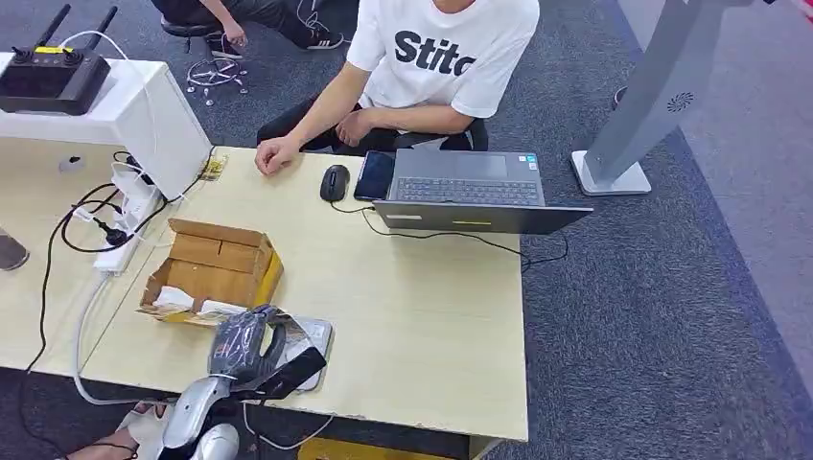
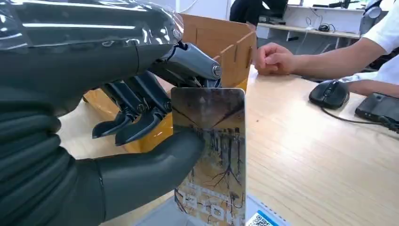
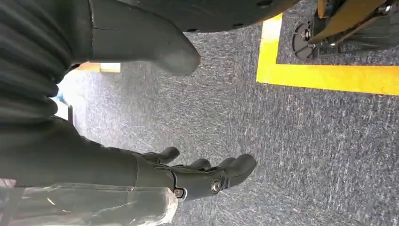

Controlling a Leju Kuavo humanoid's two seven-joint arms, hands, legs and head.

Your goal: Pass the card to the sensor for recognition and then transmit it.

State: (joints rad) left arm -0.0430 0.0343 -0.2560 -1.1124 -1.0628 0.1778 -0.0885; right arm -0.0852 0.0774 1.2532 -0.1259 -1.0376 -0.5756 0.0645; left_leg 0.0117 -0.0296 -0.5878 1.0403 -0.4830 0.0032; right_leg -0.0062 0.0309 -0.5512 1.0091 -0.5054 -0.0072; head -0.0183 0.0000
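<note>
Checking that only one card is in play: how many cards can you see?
1: the card, pinched by the left hand above the flat sensor at the table's near edge. The cardboard box may hide more.

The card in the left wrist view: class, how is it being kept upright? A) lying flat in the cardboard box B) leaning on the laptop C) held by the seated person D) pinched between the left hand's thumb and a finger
D: the left hand pinches the card between thumb and a finger, just above the grey sensor.

- Open cardboard box (image 1: 213, 271) stands just beyond the left hand (image 1: 245, 343), blocking the way forward.
- Bare tabletop (image 1: 422, 307) lies open rightward, toward laptop (image 1: 470, 190).
</note>
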